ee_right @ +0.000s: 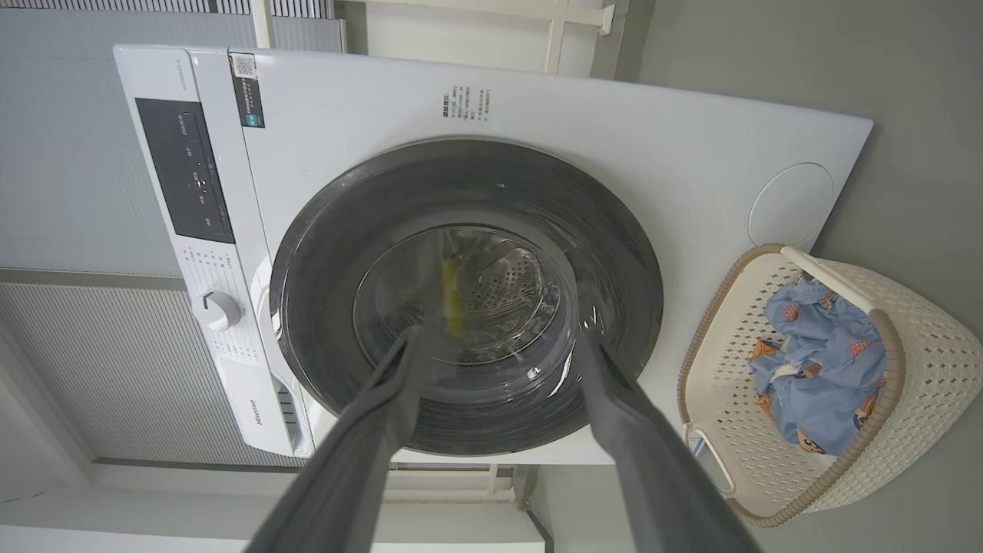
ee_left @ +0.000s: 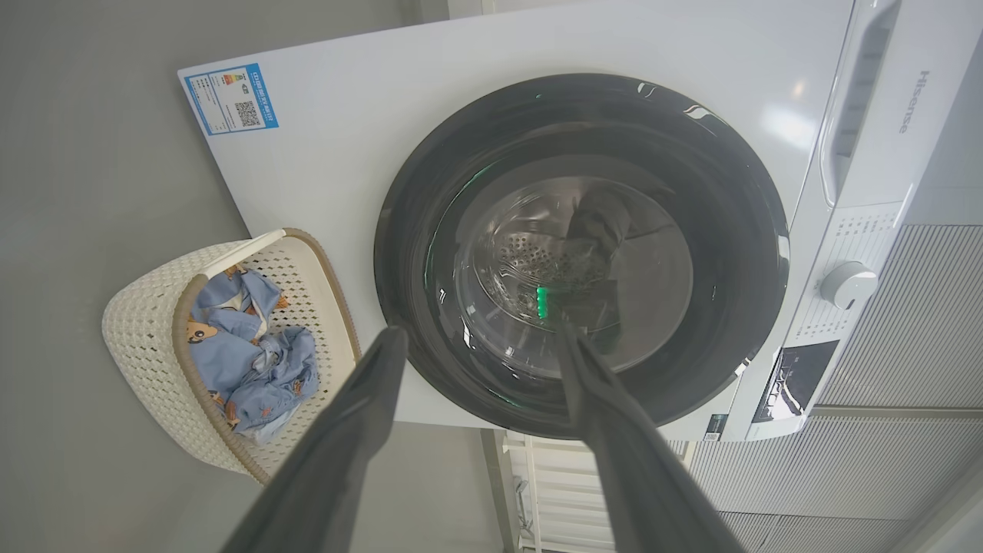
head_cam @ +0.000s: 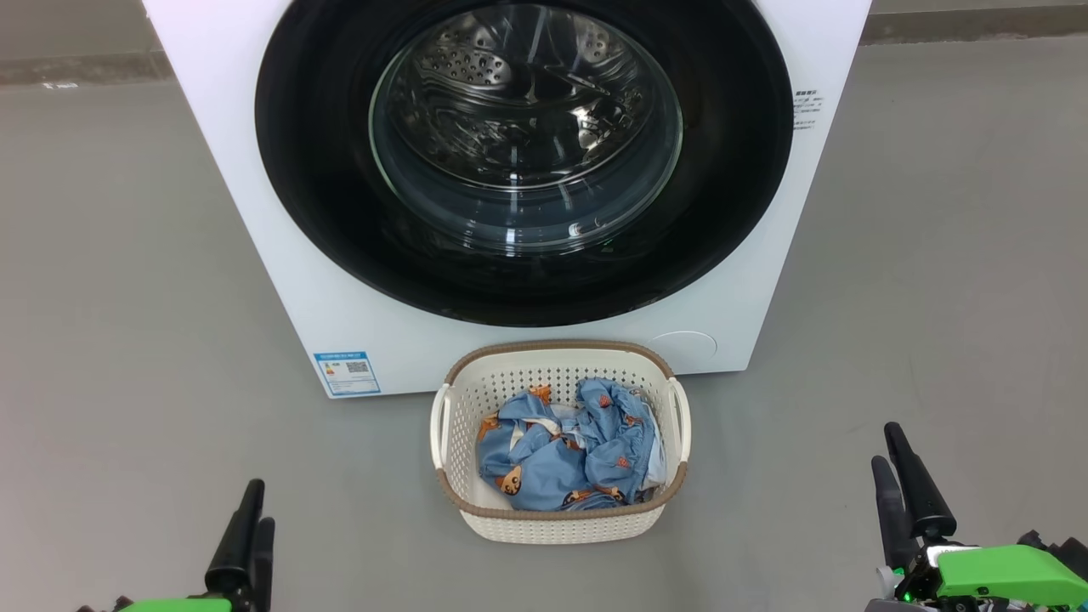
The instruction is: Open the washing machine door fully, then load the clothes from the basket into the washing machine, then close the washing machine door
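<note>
The white washing machine (head_cam: 255, 212) stands straight ahead with its round black-rimmed door (head_cam: 525, 153) closed flat against the front. On the floor before it sits the cream basket (head_cam: 561, 518), holding the light blue clothes (head_cam: 569, 450). My left gripper (head_cam: 246, 531) rests low at the left and my right gripper (head_cam: 903, 489) low at the right, both open and empty, well back from the basket. In the left wrist view the open fingers (ee_left: 361, 430) frame the door (ee_left: 580, 253), with the basket (ee_left: 153, 346) off to the left. From the right wrist the door (ee_right: 465, 296) and the basket (ee_right: 914, 322) show too.
Grey floor (head_cam: 127, 340) spreads to both sides of the machine and the basket. A blue label (head_cam: 347, 372) marks the machine's lower left corner. Its control panel and dial (ee_left: 845, 284) run along the top edge. A ribbed wall (ee_left: 906, 346) stands behind.
</note>
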Tool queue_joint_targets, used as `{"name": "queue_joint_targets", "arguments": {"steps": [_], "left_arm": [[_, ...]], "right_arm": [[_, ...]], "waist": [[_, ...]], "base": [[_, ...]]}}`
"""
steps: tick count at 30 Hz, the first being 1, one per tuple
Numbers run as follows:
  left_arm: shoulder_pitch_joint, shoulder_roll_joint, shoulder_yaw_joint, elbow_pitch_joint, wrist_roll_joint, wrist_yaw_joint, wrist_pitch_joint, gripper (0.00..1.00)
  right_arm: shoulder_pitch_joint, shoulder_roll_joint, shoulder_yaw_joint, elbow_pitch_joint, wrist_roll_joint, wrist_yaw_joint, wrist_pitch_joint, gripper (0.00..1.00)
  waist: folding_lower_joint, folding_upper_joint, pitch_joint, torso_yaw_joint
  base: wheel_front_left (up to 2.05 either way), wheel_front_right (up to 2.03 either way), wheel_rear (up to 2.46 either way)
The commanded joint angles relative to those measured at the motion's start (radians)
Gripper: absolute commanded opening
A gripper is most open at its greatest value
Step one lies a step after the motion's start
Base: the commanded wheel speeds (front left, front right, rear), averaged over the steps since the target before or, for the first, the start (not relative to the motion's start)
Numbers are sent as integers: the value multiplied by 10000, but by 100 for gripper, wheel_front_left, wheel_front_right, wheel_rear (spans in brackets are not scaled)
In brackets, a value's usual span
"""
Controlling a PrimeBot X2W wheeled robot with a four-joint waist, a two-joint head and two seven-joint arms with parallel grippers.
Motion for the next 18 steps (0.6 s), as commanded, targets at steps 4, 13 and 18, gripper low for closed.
{"name": "queue_joint_targets", "arguments": {"steps": [4, 13, 18], "left_arm": [[-523, 246, -24, -447, 296, -10, -213, 100], [-602, 467, -324, -649, 1133, -21, -516, 100], [-654, 558, -474, -761, 1868, -24, -711, 100]], "right_arm": [[-562, -187, 289, -428, -365, 4, -232, 100], [-701, -287, 568, -654, -1121, 6, -504, 100], [-780, -363, 795, -794, -1801, 6, -679, 100]], "waist": [[-1, -1, -6, 2], [-1, -1, -10, -2], [-1, -1, -10, -10]], "base": [[0, 0, 0], [0, 0, 0], [0, 0, 0]]}}
